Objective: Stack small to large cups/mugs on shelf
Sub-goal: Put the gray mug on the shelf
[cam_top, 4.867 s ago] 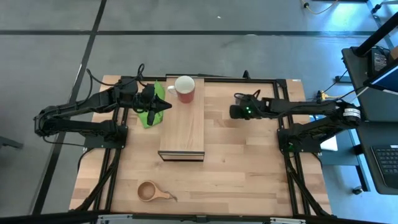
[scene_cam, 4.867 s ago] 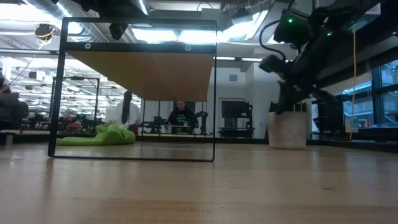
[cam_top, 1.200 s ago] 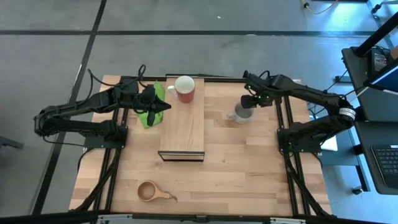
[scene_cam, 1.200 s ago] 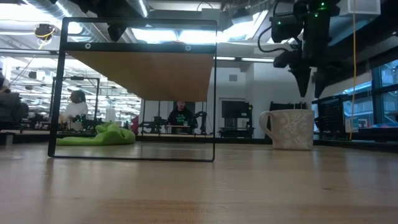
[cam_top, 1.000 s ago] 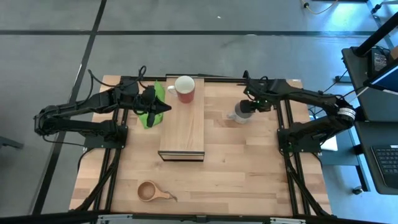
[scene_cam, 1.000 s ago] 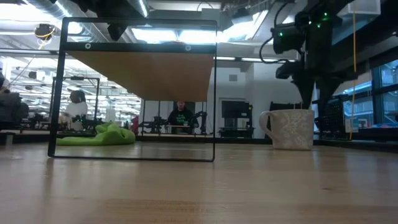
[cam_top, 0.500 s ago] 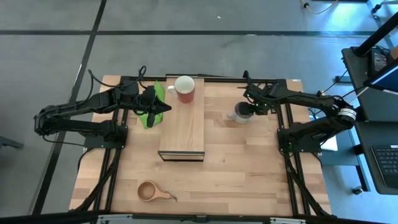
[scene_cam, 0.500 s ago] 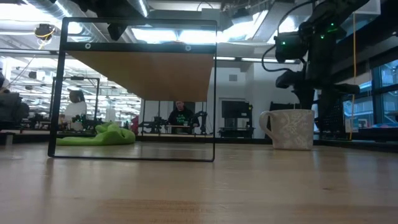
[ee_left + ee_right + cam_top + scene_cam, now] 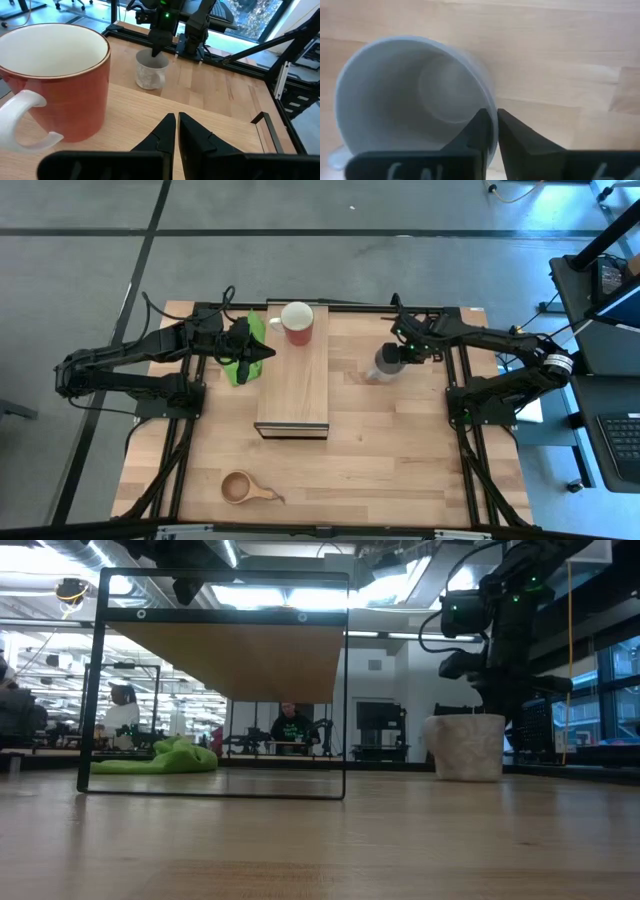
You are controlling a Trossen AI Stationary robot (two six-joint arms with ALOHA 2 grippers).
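Note:
The grey mug (image 9: 386,364) stands on the table right of the shelf (image 9: 294,385); it also shows in the low view (image 9: 465,747) and the left wrist view (image 9: 149,71). My right gripper (image 9: 400,357) is over the mug's right side, shut on its rim. The red mug with white inside (image 9: 297,323) stands on the shelf's far end. The small wooden cup (image 9: 240,487) lies near the table's front left. My left gripper (image 9: 267,352) is shut and empty at the shelf's left edge, near the red mug (image 9: 55,80). My right gripper (image 9: 491,125) pinches the grey mug's rim wall (image 9: 492,114) on the side toward the table's right, one finger (image 9: 479,131) inside the mug and one (image 9: 512,137) outside. The fingers come from above, pointing down. The mug stands upright, its base seemingly on the table (image 9: 465,778).
A green cloth (image 9: 243,352) lies left of the shelf, under my left arm. A black frame runs along the table's far edge (image 9: 360,306). Bare tabletop lies in front of the shelf (image 9: 380,460).
My right gripper has come down from above the grey mug onto its rim, one finger going inside. The mug has turned a little on the spot: its handle, seen at its left in the low view before, no longer shows there.

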